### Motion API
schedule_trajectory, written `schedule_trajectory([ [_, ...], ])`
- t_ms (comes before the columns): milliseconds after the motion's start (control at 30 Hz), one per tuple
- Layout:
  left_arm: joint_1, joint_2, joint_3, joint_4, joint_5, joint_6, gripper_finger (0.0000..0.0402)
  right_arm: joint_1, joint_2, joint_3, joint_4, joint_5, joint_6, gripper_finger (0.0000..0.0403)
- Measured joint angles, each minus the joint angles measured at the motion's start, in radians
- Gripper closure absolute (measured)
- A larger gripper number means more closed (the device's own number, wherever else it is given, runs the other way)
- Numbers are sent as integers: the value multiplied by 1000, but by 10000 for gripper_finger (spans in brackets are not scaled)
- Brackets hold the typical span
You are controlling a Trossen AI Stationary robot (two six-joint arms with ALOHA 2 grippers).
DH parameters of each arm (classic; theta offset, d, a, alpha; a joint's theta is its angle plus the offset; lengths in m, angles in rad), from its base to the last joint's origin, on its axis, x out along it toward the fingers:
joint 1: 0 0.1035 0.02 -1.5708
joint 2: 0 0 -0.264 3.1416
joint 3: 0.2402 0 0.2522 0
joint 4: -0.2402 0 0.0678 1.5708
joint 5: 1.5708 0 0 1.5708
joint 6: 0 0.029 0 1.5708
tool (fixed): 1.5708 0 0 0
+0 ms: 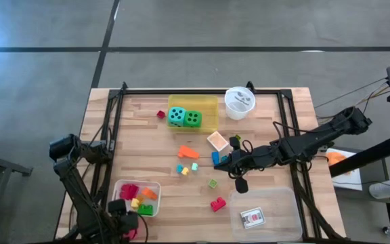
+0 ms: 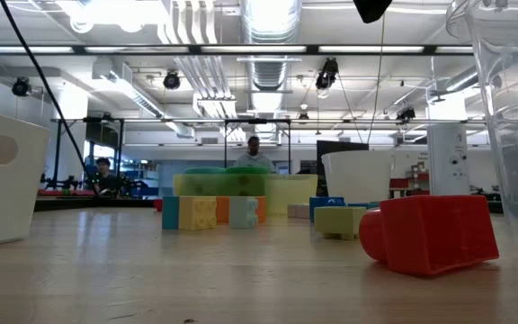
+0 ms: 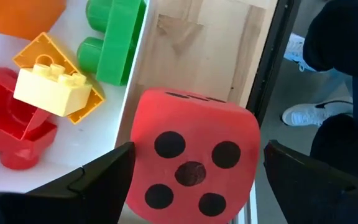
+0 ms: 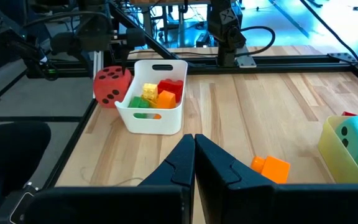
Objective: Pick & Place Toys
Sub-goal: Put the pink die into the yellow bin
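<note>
two dice, a teal die (image 1: 176,116) and a green die (image 1: 192,119), sit side by side in a yellow tray (image 1: 207,104) at the far middle of the pale wooden bench (image 1: 147,149). its planks run across, framed by dark rails, and grey floor (image 1: 181,34) with dark seams lies beyond. a round white cup (image 1: 240,103) stands just right of the yellow tray.

loose blocks lie scattered mid-bench: an orange block (image 1: 187,152), a small red block (image 1: 160,114) near the yellow tray, a green block (image 1: 212,184) and a red block (image 1: 217,204) nearer the front. a clear tray (image 1: 266,215) at the front right holds a playing card (image 1: 252,217).

the left pincer (image 3: 194,171) is at the front left corner, beside the white tray (image 1: 122,186) that holds red, yellow, orange and green blocks. its fingers (image 3: 92,180) stand on either side of a red die (image 3: 191,165) just outside the tray's edge; whether they press it i cannot tell.

the right pincer (image 4: 194,162) hovers over the middle right of the bench, its fingers together and holding nothing.

from bench height, the room behind shows white ceiling ducts and strip lights, and two people (image 2: 255,153) far off. in the left wrist view, white shoes (image 3: 306,112) of a person stand on the floor beside the bench.
</note>
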Motion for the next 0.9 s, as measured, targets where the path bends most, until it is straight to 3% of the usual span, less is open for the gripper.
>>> schedule_trajectory([
  [900,-22,-1,0,-12,37,-18,60,1,0,0,0,0,0,394],
])
